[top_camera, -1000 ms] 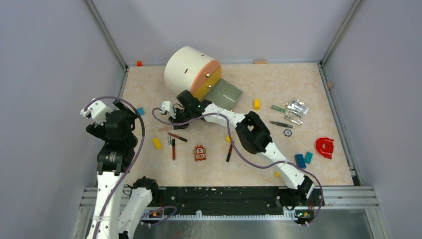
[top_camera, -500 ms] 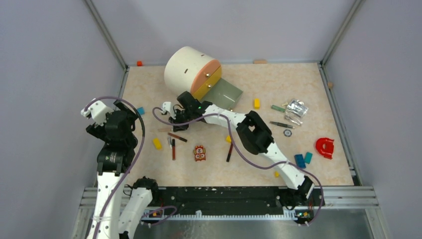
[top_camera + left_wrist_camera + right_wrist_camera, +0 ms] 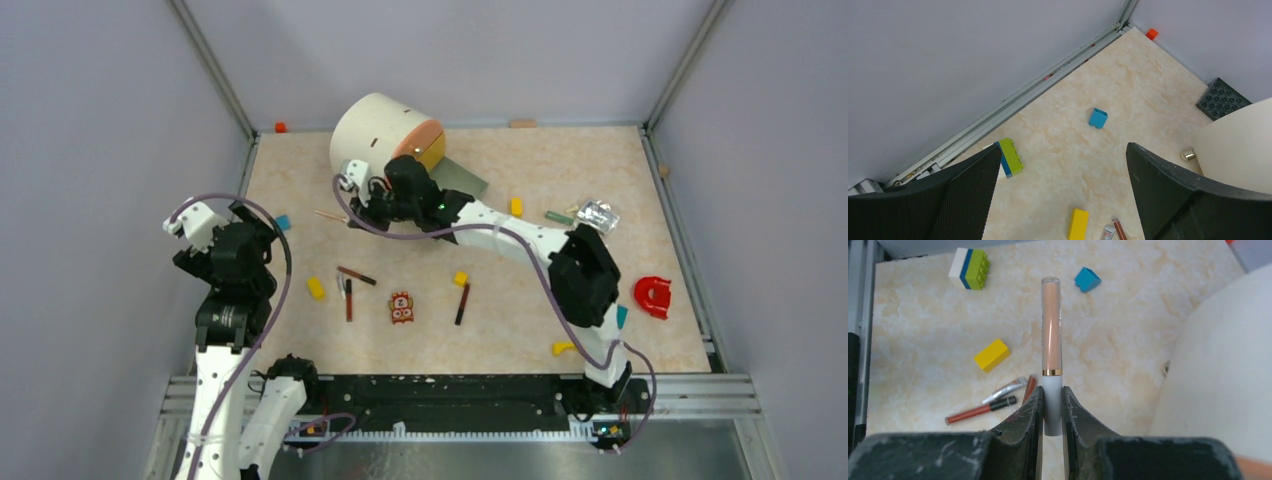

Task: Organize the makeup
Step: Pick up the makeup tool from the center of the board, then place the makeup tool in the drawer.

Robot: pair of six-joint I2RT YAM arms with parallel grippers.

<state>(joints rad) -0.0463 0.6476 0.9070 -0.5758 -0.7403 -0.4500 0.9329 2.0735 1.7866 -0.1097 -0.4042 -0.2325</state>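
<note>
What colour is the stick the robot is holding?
The stick is peach, with a gold ring and grey cap; the right wrist view shows it best.

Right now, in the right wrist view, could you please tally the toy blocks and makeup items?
Toy blocks: 3
Loose makeup sticks: 3
Peach tube held by right gripper: 1
Total: 7

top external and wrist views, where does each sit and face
top external: above, behind the bases, facing down on the beige marbled table; both arms show
left wrist: on its arm, facing the far-left corner; left end effector open
right wrist: on its arm, facing down; right end effector shut on a peach tube
wrists share the blue cube
</note>
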